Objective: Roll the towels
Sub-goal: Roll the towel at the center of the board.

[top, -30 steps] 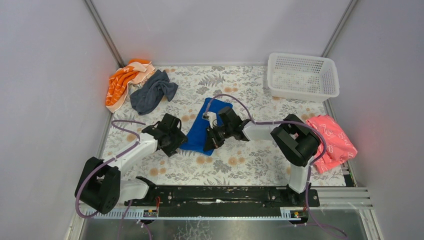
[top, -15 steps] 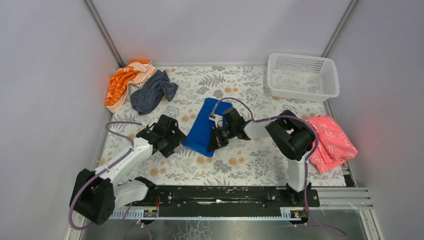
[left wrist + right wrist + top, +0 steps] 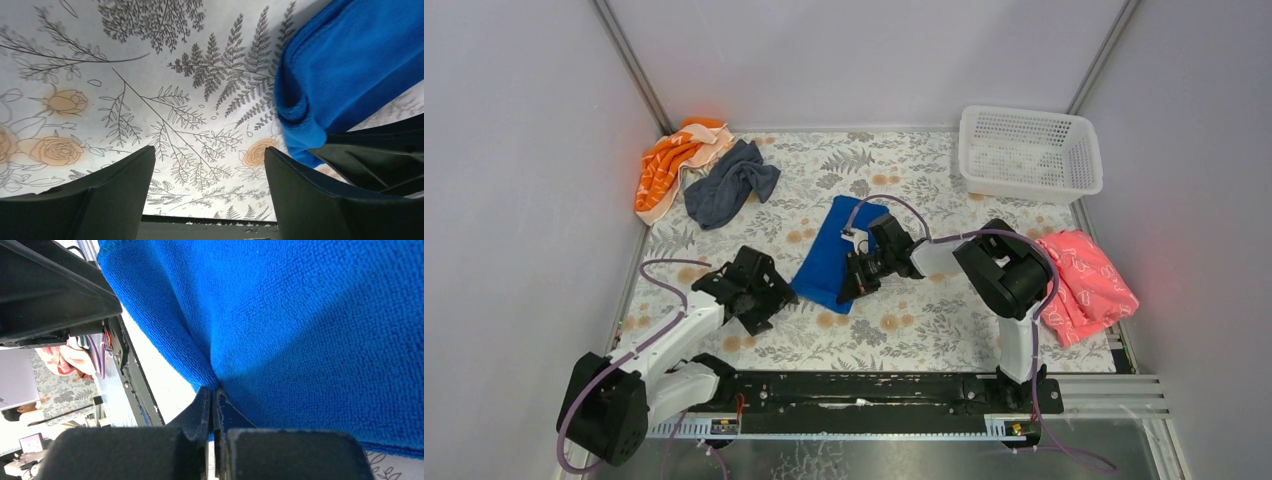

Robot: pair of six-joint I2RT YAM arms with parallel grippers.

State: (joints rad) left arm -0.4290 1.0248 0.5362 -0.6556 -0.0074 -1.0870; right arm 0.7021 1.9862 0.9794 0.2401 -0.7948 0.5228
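My right gripper point(image 3: 212, 395) is pinching the bright blue cloth towel point(image 3: 827, 258); my left gripper point(image 3: 209, 157) is hanging wide open, empty, beside it.

Floral table point(image 3: 904, 330) with blue towel point(image 3: 824, 262), grey towel point(image 3: 727, 185), orange cloth point(image 3: 664, 170), basket point(image 3: 1029, 180)

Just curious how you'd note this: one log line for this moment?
left pincer: open, beside blue towel | right pincer: shut on blue towel edge | state: not yet rolled
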